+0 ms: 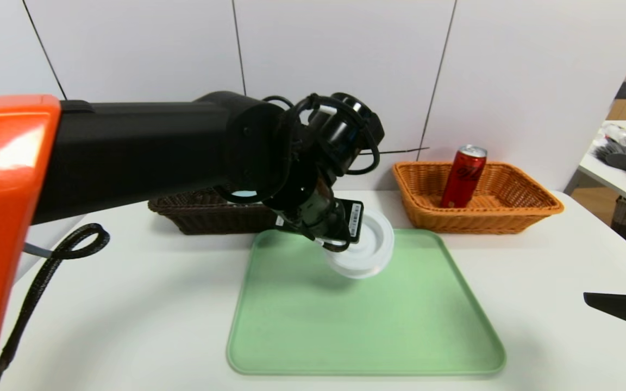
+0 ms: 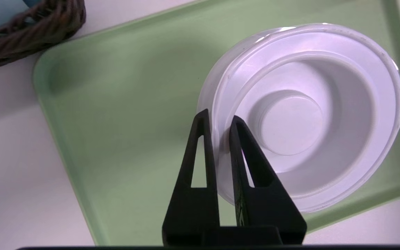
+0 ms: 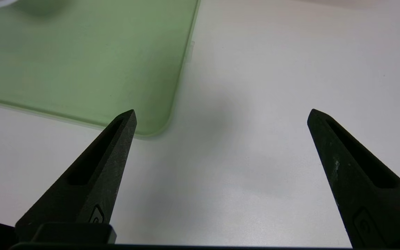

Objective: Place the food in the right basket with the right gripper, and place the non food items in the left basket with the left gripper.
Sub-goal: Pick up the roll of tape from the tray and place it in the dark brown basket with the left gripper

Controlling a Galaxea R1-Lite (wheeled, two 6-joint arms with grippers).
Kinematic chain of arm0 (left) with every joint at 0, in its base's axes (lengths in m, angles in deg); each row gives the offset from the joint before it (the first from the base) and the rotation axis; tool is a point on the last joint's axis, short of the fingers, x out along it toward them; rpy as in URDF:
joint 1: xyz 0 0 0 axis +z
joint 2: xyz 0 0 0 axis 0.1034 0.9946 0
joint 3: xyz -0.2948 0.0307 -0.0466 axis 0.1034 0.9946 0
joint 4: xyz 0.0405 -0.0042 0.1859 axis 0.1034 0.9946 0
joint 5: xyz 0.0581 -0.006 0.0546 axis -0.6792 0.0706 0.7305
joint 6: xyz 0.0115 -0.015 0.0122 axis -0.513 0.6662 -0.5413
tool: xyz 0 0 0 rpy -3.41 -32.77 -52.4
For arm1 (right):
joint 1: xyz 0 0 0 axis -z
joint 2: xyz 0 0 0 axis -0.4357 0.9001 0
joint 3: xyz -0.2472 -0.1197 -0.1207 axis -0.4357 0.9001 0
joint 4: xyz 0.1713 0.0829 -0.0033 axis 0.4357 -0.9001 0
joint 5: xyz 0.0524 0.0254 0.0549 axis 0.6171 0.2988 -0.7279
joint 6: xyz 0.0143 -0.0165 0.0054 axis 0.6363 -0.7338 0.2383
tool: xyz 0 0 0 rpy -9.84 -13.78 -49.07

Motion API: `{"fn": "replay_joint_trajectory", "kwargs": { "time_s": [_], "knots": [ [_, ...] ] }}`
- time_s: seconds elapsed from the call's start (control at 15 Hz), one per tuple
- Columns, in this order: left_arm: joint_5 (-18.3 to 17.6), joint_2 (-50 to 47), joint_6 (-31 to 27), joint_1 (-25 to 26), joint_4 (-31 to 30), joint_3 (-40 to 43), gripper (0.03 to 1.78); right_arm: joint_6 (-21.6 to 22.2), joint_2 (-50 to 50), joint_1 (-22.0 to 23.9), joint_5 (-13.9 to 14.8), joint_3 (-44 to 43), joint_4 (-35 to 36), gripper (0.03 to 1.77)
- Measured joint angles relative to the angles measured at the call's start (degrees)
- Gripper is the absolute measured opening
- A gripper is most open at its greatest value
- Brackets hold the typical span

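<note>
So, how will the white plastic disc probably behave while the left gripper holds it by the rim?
The white disc looks thin-walled, so probably light. The left gripper pinches only its rim, so it may swing or slip; the plastic looks glossy. Being round, it could roll if dropped on edge.

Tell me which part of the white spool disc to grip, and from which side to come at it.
Grip the thin outer rim of the white spool disc, one finger on either face, coming in edge-on. The rim is a narrow raised lip around a deep dished centre too wide to span. The left gripper is shut on that lip this way, holding the disc tilted above the green tray.
</note>
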Motion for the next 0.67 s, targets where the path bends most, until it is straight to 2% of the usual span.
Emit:
{"fn": "replay_joint_trajectory", "kwargs": {
  "time_s": [0.4,0.67],
  "knots": [
    [0.4,-7.0,-2.2,6.7,0.1,0.0,0.19,-0.1,0.0,-0.1,-0.2,0.4,0.0,1.70],
    [0.0,-10.1,-4.4,15.4,0.0,0.0,0.19,-0.1,0.0,-0.1,-0.2,0.5,0.1,1.70]
  ]
}}
